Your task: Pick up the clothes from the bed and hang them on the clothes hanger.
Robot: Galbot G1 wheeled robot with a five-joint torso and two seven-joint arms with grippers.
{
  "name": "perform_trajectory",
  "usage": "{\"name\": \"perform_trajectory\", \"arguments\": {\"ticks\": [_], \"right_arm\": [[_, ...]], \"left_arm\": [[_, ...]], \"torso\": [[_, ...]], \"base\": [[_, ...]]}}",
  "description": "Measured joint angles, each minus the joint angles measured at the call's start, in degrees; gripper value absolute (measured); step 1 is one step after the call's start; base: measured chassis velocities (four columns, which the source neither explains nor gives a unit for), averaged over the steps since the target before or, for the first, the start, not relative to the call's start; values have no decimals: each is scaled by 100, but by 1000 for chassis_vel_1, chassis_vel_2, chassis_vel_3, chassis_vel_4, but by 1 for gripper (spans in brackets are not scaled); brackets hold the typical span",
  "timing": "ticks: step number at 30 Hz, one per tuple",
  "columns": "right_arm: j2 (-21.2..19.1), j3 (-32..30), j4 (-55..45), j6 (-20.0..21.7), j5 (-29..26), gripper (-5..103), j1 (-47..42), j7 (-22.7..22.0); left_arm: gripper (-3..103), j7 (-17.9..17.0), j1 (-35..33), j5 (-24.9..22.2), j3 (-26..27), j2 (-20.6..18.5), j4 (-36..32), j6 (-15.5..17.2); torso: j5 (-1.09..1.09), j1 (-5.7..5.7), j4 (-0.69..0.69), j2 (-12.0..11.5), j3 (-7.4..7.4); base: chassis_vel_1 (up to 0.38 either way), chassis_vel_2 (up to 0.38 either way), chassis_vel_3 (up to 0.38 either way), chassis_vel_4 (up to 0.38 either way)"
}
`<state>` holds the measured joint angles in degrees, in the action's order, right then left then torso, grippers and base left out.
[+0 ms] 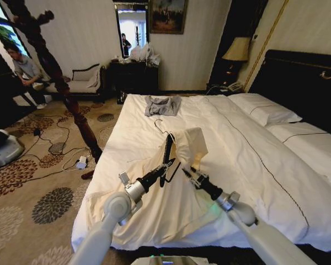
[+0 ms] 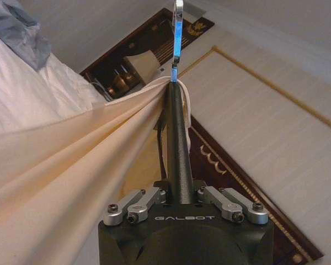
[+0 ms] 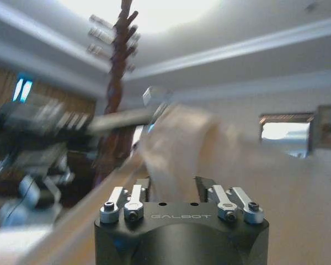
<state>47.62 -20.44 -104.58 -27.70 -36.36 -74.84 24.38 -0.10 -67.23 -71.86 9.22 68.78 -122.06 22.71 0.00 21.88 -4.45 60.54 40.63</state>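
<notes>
Above the near half of the bed (image 1: 248, 160), both arms are stretched forward from the lower edge of the head view and angled inward toward each other. The left pincer (image 1: 166, 165) is closed on the lower end of the clothes hanger (image 1: 168, 152), which is held upright with its silver hook (image 1: 161, 127) uppermost. In the left wrist view the black hanger (image 2: 178, 143) is clamped between the jaws, and the clothes (image 2: 71, 165) are draped over its top. The right pincer (image 1: 188, 172) is raised just beside the hanger and is open beside a lifted fold of the clothes (image 1: 192, 144). The rest of the garment is spread over the sheet near the foot edge. A grey garment (image 1: 162, 105) lies farther up the bed.
</notes>
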Motion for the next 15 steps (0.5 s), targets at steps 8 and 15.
{"name": "perform_trajectory", "arguments": {"ticks": [8, 15], "right_arm": [[-172, -355, -459, 579, -441, 76, 262, -739], [-576, -195, -730, 1008, -569, 96, 419, -856]], "left_arm": [[19, 58, -112, 251, 15, -459, -145, -18], [19, 44, -53, 251, 75, -649, -251, -25]], "torso": [[0, 0, 1, 0, 0], [1, 0, 0, -1, 0]], "base": [[0, 0, 0, 0], [0, 0, 0, 0]]}}
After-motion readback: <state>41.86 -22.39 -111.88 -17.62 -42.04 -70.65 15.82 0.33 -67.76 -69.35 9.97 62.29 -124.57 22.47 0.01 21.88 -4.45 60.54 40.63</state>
